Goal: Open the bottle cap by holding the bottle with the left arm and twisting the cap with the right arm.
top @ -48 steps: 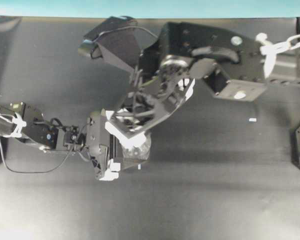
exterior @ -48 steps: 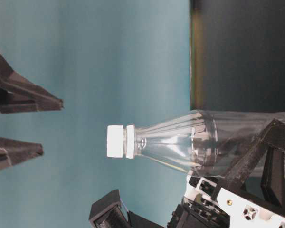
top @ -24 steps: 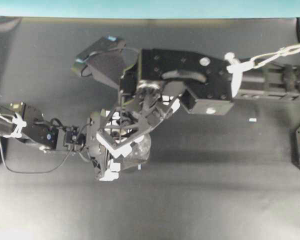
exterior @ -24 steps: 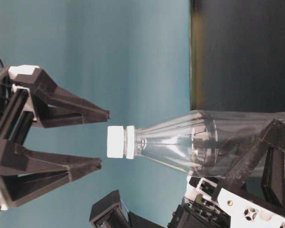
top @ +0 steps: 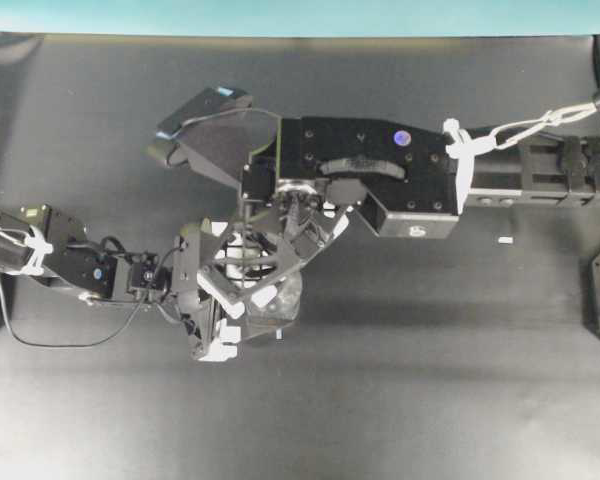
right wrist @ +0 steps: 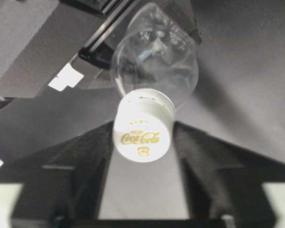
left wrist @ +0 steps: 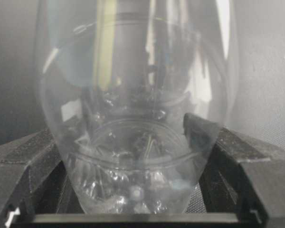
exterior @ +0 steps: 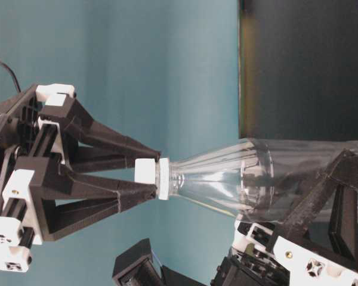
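hold secured, white round cap (exterior: 145,177) still seated.
left gripper (left wrist: 133,190) clamps the clear plastic bottle (exterior: 256,179); right gripper (exterior: 149,176) pinches the cap; twisting remains.

- The slim black cabled left arm (top: 70,265) reaches in from the left; its tool (left wrist: 133,156) clamps a clear body.
- The bulky black boxy right arm (top: 380,180) reaches across; its lattice-fingered tool (exterior: 148,177) pinches a white cap.
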`<state>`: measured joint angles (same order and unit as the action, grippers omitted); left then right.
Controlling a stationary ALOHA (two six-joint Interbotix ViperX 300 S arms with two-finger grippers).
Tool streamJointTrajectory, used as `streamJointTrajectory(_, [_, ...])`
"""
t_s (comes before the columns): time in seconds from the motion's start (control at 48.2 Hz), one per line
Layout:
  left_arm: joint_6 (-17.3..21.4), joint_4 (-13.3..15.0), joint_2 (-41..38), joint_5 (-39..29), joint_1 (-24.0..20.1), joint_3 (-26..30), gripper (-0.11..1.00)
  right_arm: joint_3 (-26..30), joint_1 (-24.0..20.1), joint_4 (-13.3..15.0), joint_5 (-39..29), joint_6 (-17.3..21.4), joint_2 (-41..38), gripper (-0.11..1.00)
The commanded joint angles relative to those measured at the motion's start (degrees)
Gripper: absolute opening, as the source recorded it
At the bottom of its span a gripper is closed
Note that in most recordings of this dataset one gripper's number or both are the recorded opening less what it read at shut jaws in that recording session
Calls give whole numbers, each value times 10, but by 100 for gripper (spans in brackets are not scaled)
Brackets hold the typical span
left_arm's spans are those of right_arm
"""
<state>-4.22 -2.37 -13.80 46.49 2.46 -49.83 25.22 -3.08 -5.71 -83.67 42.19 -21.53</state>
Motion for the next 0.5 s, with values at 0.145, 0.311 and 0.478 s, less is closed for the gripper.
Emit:
streamJointTrajectory(0.145, [-2, -2, 2, -4, 3, 4, 81, 3, -2, 1, -5, -54, 1, 37])
streamJointTrajectory(0.311, [-2, -2, 2, -4, 3, 5, 81, 4, -1, 1, -12, -179, 1, 37])
streamJointTrajectory(0.478, [-2, -2, 1, -4, 4, 5, 81, 7, -1, 0, -13, -327, 0, 37])
